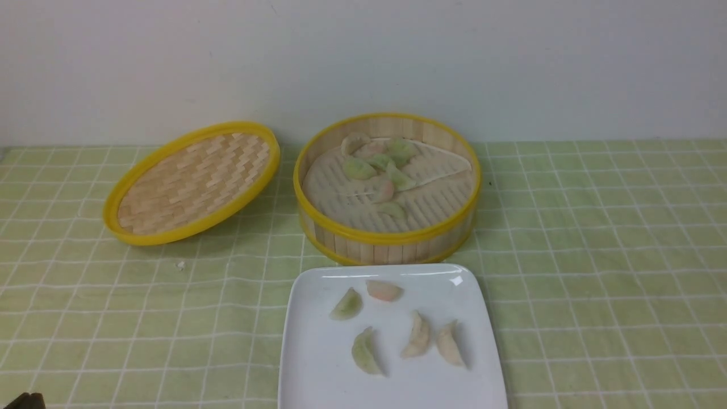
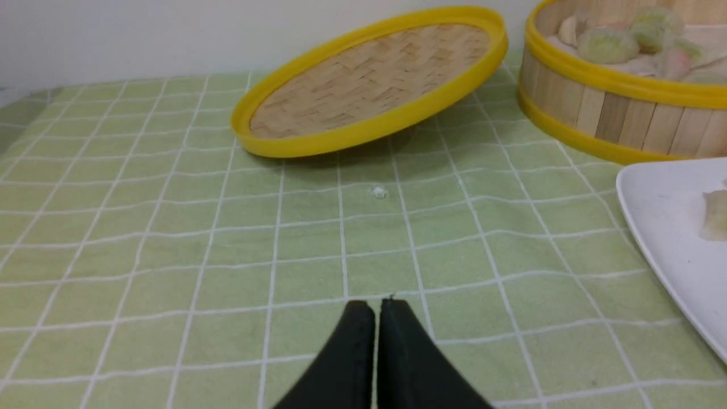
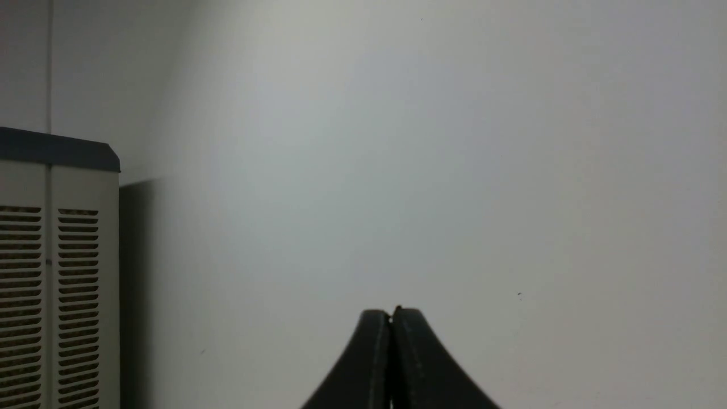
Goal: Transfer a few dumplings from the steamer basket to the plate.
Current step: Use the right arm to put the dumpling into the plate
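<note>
The left end effector (image 2: 377,304) has its two black fingers pressed together with nothing between them; it sits low over the green checked cloth (image 1: 596,255) on the desk, on the near left side of the plate (image 1: 318,363). The right end effector (image 3: 392,312) is likewise pressed together and empty, facing a blank wall with a louvred cabinet (image 3: 51,272) to one side; it is outside the front view. One steamer basket (image 1: 387,241) stands just behind the plate, almost touching its far edge. One woven lid (image 1: 193,182) rests tilted just left of the steamer basket. Five dumplings (image 1: 417,336) lie on the plate: two green, one pinkish, two cream. About eight more remain inside the steamer basket, clustered toward its far side; the exact count cannot be told.
</note>
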Available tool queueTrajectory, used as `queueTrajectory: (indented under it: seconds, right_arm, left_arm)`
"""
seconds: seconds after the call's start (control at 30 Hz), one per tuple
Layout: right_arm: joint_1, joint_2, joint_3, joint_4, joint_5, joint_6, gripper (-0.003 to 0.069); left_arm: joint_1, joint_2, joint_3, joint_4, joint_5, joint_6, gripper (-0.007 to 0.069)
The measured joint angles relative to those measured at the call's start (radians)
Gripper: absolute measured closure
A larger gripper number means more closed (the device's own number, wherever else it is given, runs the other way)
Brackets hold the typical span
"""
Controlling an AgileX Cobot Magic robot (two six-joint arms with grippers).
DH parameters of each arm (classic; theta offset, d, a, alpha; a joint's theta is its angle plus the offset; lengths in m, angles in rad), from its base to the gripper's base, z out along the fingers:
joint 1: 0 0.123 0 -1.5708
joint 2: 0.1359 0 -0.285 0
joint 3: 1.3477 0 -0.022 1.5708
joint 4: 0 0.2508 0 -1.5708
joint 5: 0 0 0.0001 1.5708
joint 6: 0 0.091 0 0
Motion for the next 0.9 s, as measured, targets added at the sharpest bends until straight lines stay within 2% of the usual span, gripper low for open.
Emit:
queueTrajectory:
  seconds: [0.17, 0.9]
  right_arm:
    - [0.0, 0.0, 0.0, 0.0, 0.0, 0.0, 0.0673]
    - [0.0, 0.0, 0.0, 0.0, 0.0, 0.0, 0.0673]
  left_arm:
    - [0.0, 0.0, 0.001, 0.0, 0.043, 0.0, 0.0631]
    - [0.0, 0.0, 0.001, -0.001, 0.044, 0.0, 0.0631]
